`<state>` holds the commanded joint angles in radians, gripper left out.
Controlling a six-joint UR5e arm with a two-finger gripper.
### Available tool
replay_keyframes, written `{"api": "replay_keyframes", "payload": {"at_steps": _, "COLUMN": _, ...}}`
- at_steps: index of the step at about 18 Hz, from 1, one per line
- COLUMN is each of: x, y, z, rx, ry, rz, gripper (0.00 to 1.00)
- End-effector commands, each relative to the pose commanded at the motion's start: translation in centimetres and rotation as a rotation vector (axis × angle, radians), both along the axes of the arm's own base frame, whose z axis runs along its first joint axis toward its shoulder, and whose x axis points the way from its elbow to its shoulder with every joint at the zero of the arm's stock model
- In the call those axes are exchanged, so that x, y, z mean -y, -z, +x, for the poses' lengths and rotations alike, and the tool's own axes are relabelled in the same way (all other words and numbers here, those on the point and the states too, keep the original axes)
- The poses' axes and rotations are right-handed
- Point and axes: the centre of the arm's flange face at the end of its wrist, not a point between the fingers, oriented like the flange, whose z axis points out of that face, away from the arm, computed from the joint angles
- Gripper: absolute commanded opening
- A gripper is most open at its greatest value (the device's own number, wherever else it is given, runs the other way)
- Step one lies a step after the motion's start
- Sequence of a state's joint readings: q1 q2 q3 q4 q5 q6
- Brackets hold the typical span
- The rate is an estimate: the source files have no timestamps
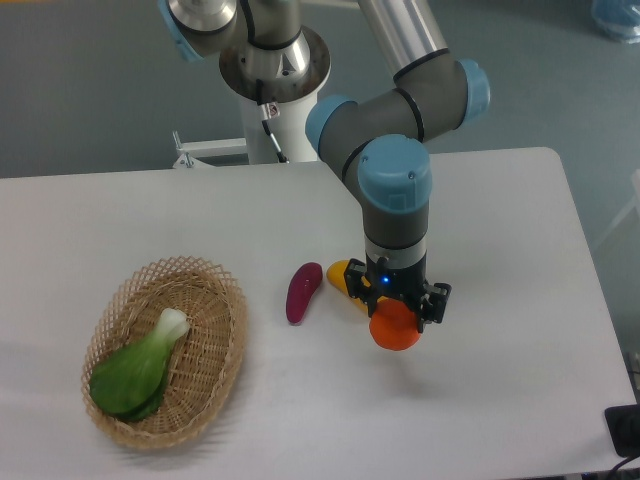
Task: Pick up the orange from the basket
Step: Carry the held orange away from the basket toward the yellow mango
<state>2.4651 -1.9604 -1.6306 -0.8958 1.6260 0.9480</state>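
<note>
The orange (396,328) is round and bright, and my gripper (397,312) is shut on it from above, right of the table's middle. It is held up in the air, clear of the tabletop. The basket (214,388) is an oval tan wicker one at the front left, far from the gripper, and it holds a green leafy vegetable (137,370) with a white stem.
A purple elongated vegetable (302,292) lies on the table between basket and gripper. A yellow fruit (343,277) lies just left of the gripper, partly hidden behind it. The table's right edge (598,300) and a dark object (625,428) at the front right corner.
</note>
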Motion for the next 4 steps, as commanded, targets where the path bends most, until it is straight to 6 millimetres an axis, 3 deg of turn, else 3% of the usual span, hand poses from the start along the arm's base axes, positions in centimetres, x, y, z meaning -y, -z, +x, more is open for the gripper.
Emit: {"api": "replay_keyframes", "payload": {"at_steps": 4, "x": 0.12, "y": 0.20, "z": 0.05, "rx": 0.001, "ry": 0.012, "rz": -0.012, "gripper": 0.72}}
